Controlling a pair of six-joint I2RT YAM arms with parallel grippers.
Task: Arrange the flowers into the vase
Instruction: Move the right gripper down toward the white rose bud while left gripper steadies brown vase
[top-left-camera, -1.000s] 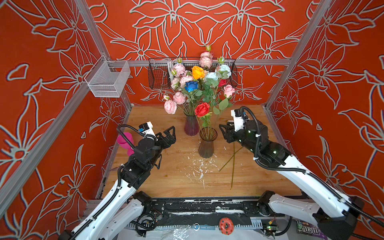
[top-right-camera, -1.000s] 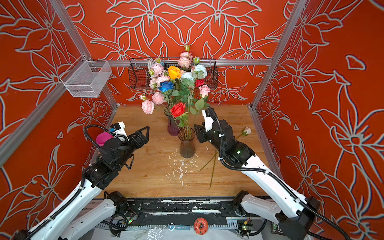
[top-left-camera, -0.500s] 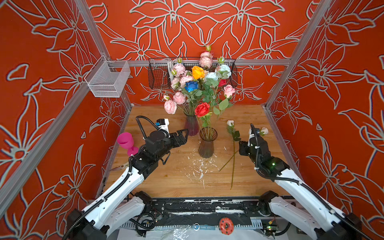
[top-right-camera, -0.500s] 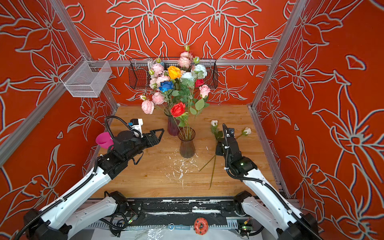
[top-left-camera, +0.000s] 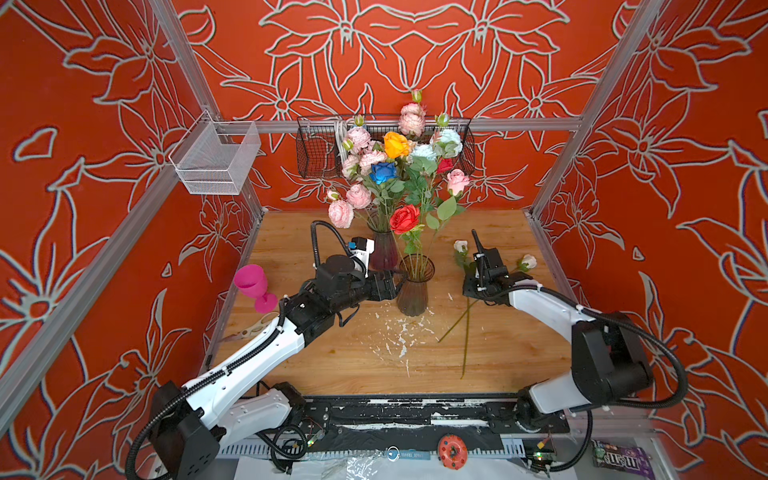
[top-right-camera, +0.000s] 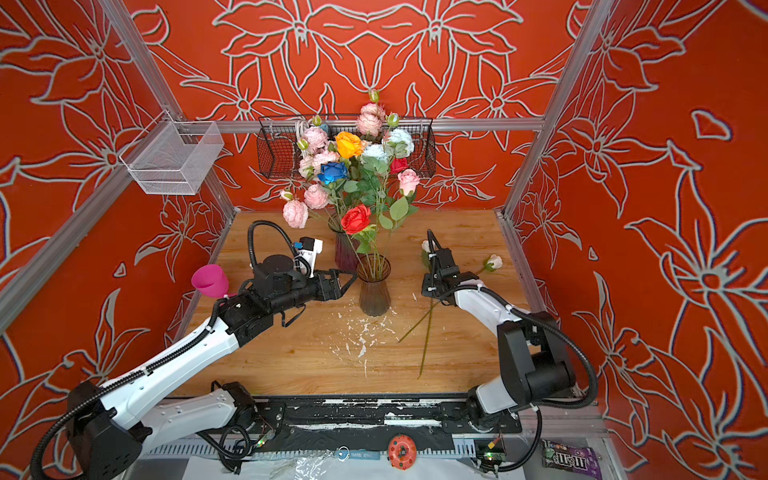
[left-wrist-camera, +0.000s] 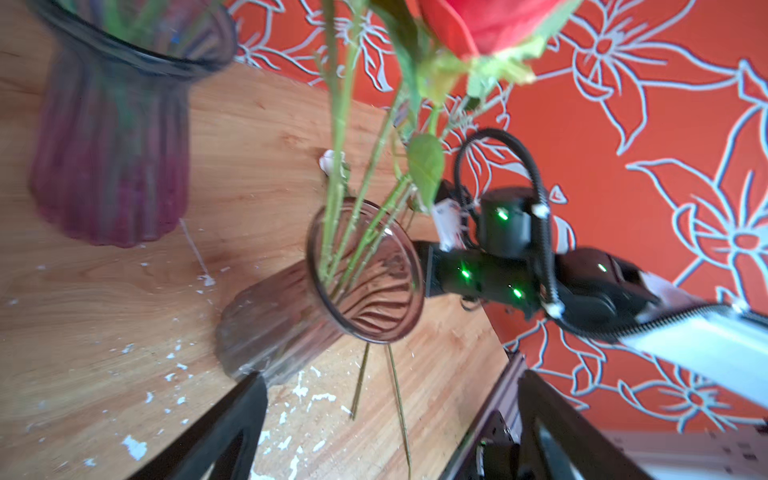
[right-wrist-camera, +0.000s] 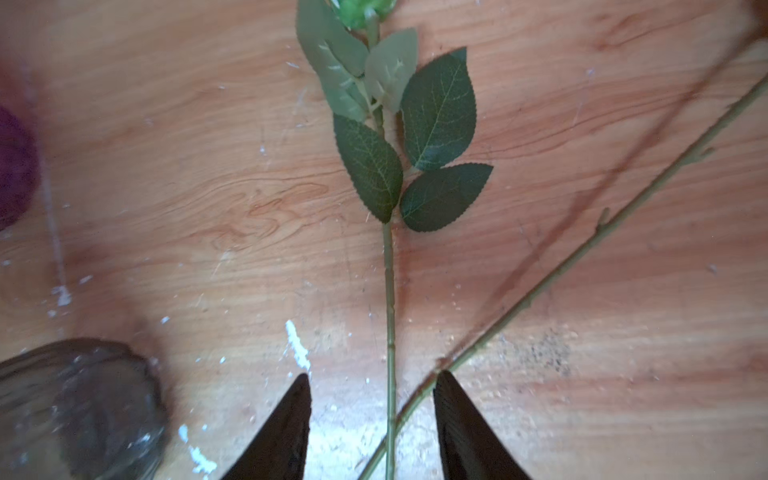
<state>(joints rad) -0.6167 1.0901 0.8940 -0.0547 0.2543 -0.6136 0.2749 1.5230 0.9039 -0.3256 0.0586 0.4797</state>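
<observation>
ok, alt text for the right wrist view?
The right end effector, jaws open, straddles the thin green stem of a leafy flower lying on the scuffed wooden table, not yet gripping it. A second, bare green stem crosses it between the jaws; a blurred smoky glass vase stands alongside.

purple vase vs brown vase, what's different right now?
Colour: the purple vase is violet-tinted; the brown vase is smoky and clearer.
Fill: the purple vase carries the big bunch of blooms; the brown vase holds only a few stems.
Place: the purple vase stands farther back; the brown vase sits in front, right by the open left gripper.
Both are ribbed glass, flared at the rim, upright.
</observation>
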